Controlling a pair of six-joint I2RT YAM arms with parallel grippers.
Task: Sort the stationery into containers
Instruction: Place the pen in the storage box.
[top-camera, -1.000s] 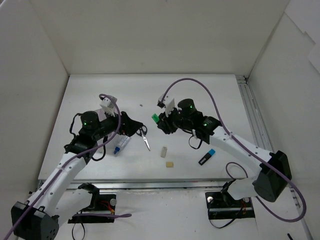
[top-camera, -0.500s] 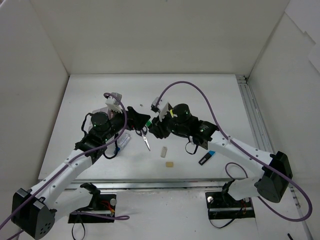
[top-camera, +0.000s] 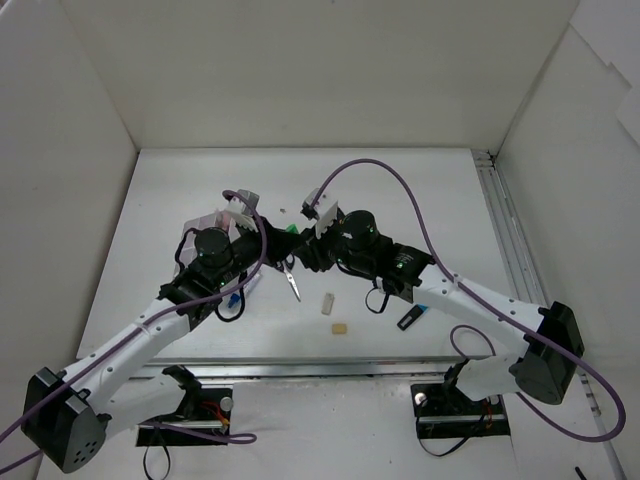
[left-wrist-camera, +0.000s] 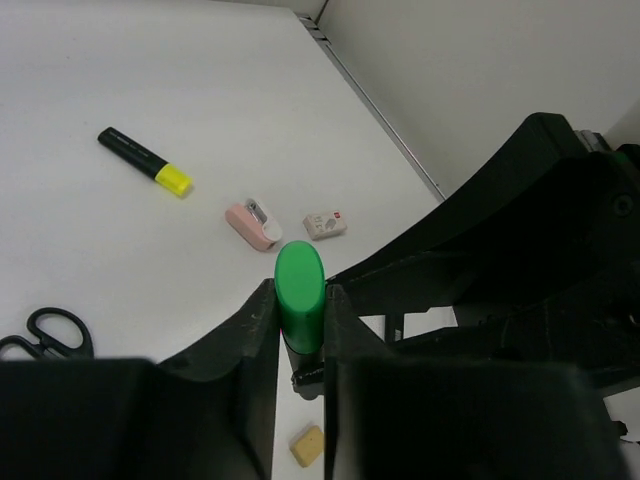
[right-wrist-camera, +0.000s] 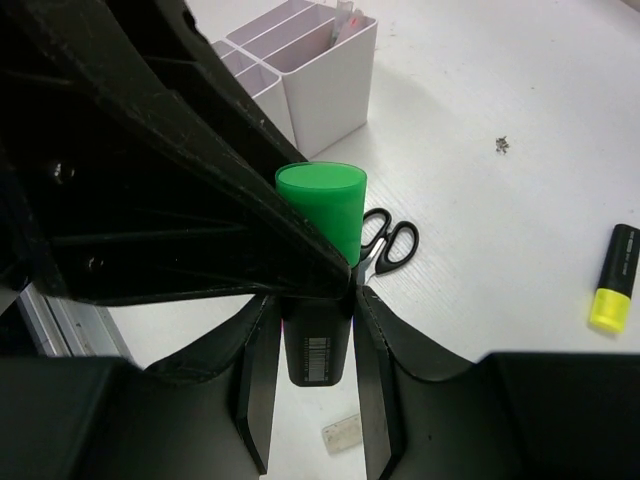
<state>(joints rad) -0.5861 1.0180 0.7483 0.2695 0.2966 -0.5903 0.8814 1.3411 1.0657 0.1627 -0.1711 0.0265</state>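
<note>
Meeting point above the table (top-camera: 420, 190), near centre.

Left gripper (left-wrist-camera: 300, 296): fingers (left-wrist-camera: 258, 325) nearly together, pressed on both sides of the green highlighter (left-wrist-camera: 299, 285) at its green cap.

Right gripper (right-wrist-camera: 318, 330): fingers (right-wrist-camera: 258, 385) pinch the same highlighter's black barrel, cap end up.

The highlighter is held by both, off the table. The divided white box (right-wrist-camera: 335, 70) stands by the left arm. Scissors (right-wrist-camera: 386, 240) lie nearby.

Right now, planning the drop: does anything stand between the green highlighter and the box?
Nothing visible does. The green highlighter, held by left gripper and right gripper, has bare table between it and the box; scissors lie aside.
</note>
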